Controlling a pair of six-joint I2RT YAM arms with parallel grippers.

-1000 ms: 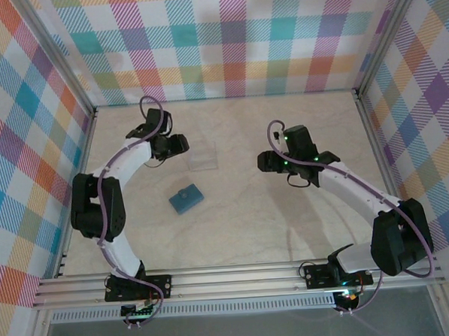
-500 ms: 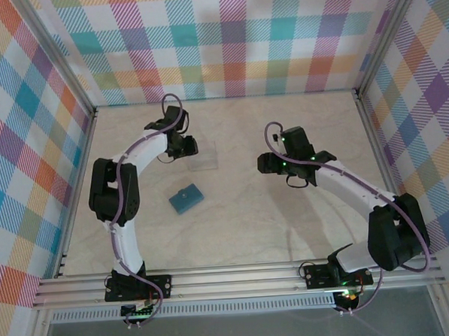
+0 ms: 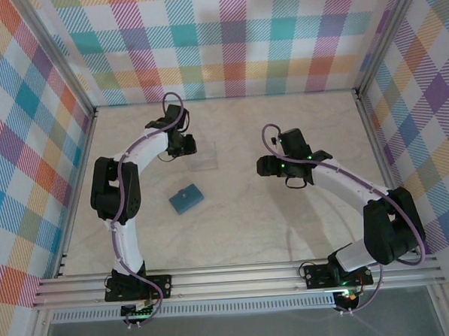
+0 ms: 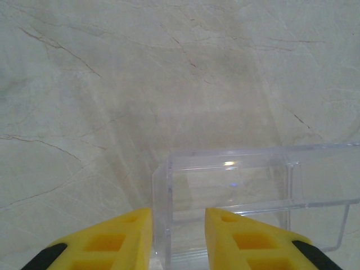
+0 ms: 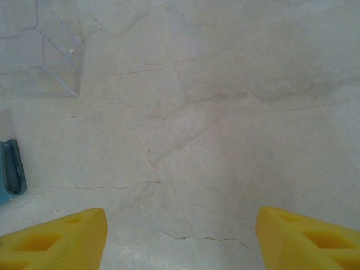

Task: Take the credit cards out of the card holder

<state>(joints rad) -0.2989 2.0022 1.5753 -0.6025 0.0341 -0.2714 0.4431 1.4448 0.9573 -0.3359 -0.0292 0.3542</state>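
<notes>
The teal-blue card holder (image 3: 185, 199) lies closed and flat on the table, left of centre. Its edge also appears at the left border of the right wrist view as the card holder (image 5: 11, 175). The credit cards are hidden. My left gripper (image 3: 186, 147) is just left of centre, well beyond the holder, and is open. In the left wrist view the left gripper (image 4: 178, 219) has the left end wall of a clear plastic box (image 4: 247, 191) between its yellow fingers (image 4: 112, 242). My right gripper (image 3: 263, 166) hovers wide open right of the holder, and the right gripper (image 5: 181, 225) has bare table between its fingertips.
The clear plastic box (image 3: 204, 158) stands beyond the holder; its corner shows as the clear box (image 5: 56, 62) at the upper left of the right wrist view. Aluminium frame rails (image 3: 238, 279) run along the near edge, and plaid walls surround the marbled table (image 3: 235, 228).
My left arm has swung its gripper to the right up to the clear box, with its elbow shifting right. The right gripper has come down slightly. The holder has not moved.
</notes>
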